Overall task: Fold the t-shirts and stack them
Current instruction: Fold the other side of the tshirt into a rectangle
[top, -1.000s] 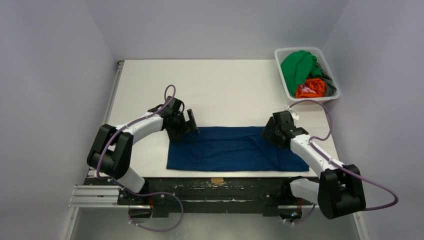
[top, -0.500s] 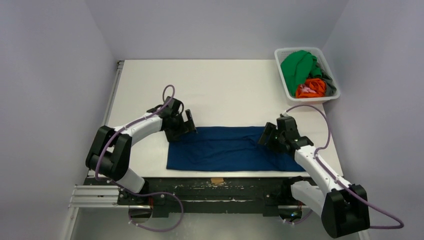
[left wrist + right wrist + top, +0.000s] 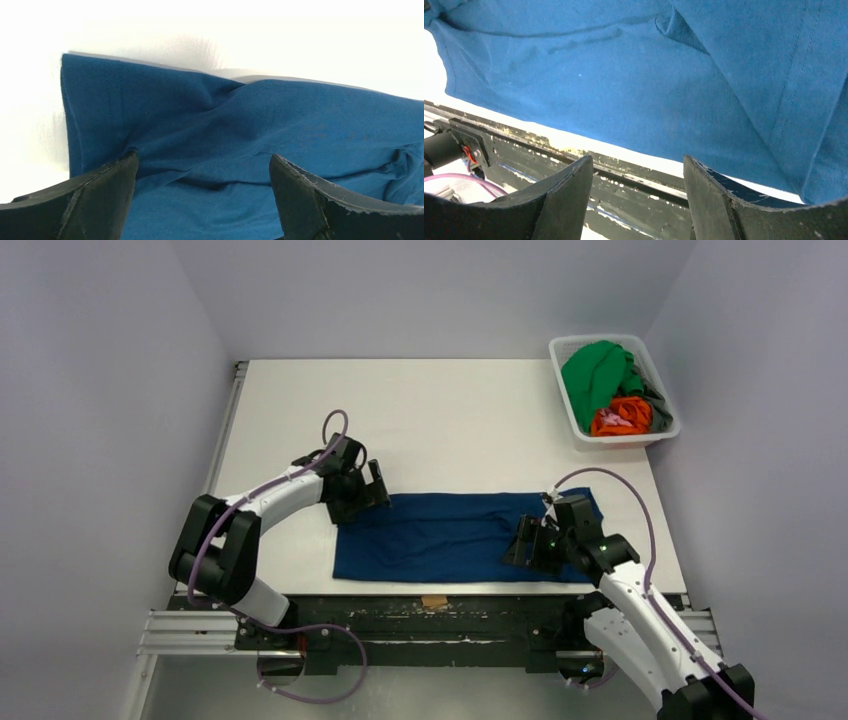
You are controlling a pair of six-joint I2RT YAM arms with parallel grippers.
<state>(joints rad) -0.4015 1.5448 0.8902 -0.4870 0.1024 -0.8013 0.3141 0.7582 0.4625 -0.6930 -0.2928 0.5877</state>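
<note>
The navy blue t-shirt (image 3: 440,537) lies spread flat as a wide strip near the table's front edge; no print shows. My left gripper (image 3: 377,490) is open just above its far left corner, fingers (image 3: 100,195) straddling wrinkled cloth (image 3: 210,130). My right gripper (image 3: 520,545) is open and empty, low over the shirt's near right part; its wrist view shows the shirt (image 3: 624,75) and the table's front rail between the fingers (image 3: 714,200). Green (image 3: 592,375), orange (image 3: 620,416) and dark grey (image 3: 658,412) t-shirts lie bunched in the basket.
A white slotted basket (image 3: 563,390) stands at the far right corner. The white table (image 3: 440,420) stretches behind the shirt. A dark metal rail (image 3: 420,605) runs along the front edge, with a tan tape patch (image 3: 434,601). Purple walls enclose the sides.
My right gripper has drawn back from the shirt's far right edge toward the near edge, the arm swinging down. My left gripper has stayed almost still at the far left corner.
</note>
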